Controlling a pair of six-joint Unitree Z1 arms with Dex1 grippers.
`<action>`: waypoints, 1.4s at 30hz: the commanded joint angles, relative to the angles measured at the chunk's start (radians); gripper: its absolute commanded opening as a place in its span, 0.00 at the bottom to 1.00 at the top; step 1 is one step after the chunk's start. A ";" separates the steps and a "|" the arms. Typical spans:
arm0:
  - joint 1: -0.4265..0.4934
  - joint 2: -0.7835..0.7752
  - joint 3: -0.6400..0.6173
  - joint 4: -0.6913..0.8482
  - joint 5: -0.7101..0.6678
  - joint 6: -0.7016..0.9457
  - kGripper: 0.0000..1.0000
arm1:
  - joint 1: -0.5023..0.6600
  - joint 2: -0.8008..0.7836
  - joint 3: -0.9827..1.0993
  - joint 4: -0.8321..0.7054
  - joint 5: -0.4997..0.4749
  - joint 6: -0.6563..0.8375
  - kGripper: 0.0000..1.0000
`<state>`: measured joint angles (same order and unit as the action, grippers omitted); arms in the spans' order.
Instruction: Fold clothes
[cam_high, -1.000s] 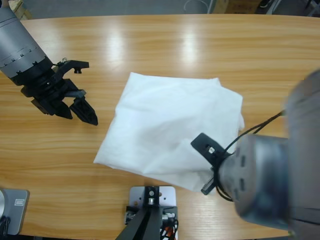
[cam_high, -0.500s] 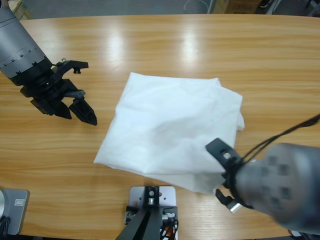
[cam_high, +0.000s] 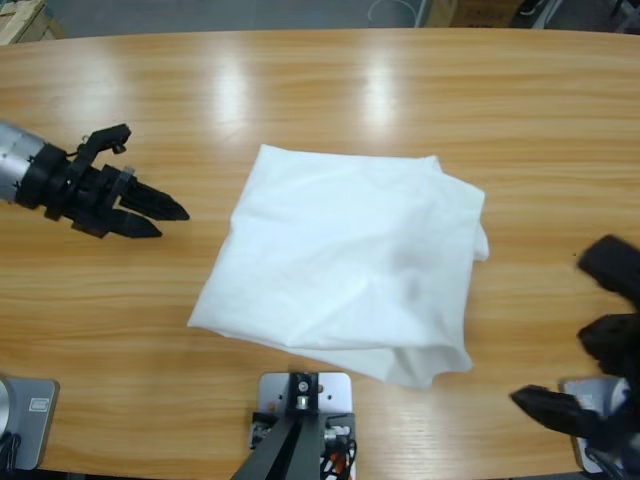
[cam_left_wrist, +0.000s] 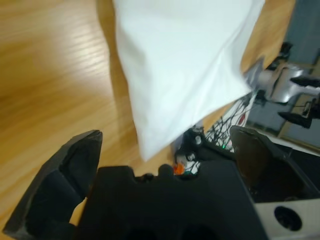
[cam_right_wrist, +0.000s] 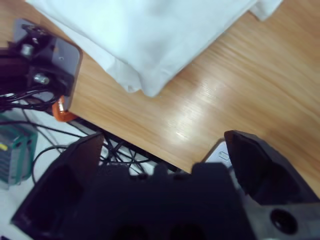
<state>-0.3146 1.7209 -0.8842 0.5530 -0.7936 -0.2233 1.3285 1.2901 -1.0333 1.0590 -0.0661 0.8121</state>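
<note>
White T-shirt (cam_high: 345, 262), folded, on table (cam_high: 330, 90); left end effector (cam_high: 150, 212) and right end effector (cam_high: 560, 405) both spread, empty, well apart from it; risk: loose corner nearest right end effector springs open.

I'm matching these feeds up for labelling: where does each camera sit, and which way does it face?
High view: fixed overhead, looking down on the table, white T-shirt and both arms.
Left wrist view: on the left arm, looking past its open left gripper at the shirt.
Right wrist view: likewise, right gripper, shirt corner, table edge.
All three share the shirt.
</note>
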 joint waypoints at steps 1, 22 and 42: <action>-0.043 0.160 0.167 -0.410 -0.055 -0.124 0.98 | 0.008 -0.134 -0.072 0.099 -0.031 0.002 1.00; -0.240 0.370 0.003 -0.507 0.059 -0.280 0.95 | 0.006 -0.140 -0.119 0.167 -0.048 0.001 1.00; -0.195 0.256 0.114 -0.507 0.106 -0.303 0.00 | 0.001 -0.161 -0.100 0.156 -0.059 0.007 0.98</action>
<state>-0.5701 1.9885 -0.8239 0.0514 -0.7110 -0.5129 1.3285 1.1614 -1.1655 1.2194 -0.1077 0.8121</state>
